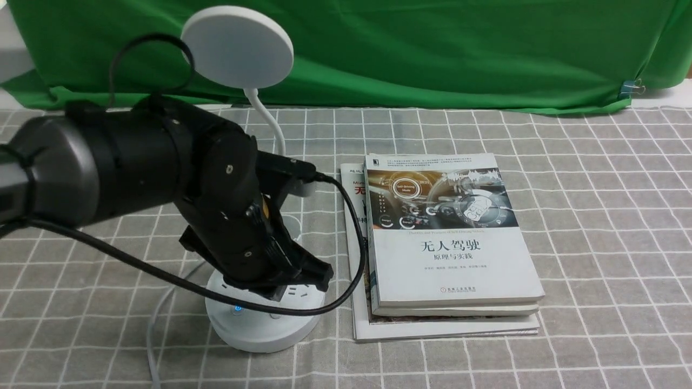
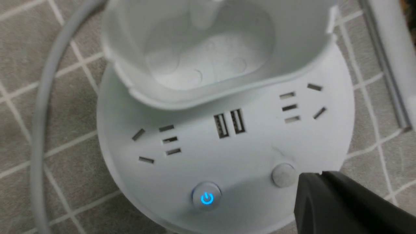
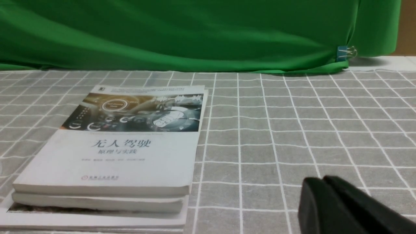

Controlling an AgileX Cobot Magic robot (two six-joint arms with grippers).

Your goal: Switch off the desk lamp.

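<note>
The white desk lamp stands at the left, with its disc head (image 1: 238, 46) up on a thin neck (image 1: 268, 121) and its round base (image 1: 259, 324) on the cloth. In the left wrist view the base (image 2: 227, 156) shows sockets, two USB ports, a blue-lit power button (image 2: 206, 197), a grey round button (image 2: 283, 175) and the cup holder (image 2: 208, 48). My left gripper (image 1: 303, 282) is shut and empty, low over the base, with its tips (image 2: 320, 174) right beside the grey button. My right gripper (image 3: 323, 179) is shut and empty above the cloth, and is out of the front view.
A stack of books (image 1: 448, 243) lies right of the lamp base, also in the right wrist view (image 3: 123, 146). The lamp's grey cord (image 1: 157, 324) runs off the base to the front left. A green backdrop (image 1: 432, 48) closes the far edge.
</note>
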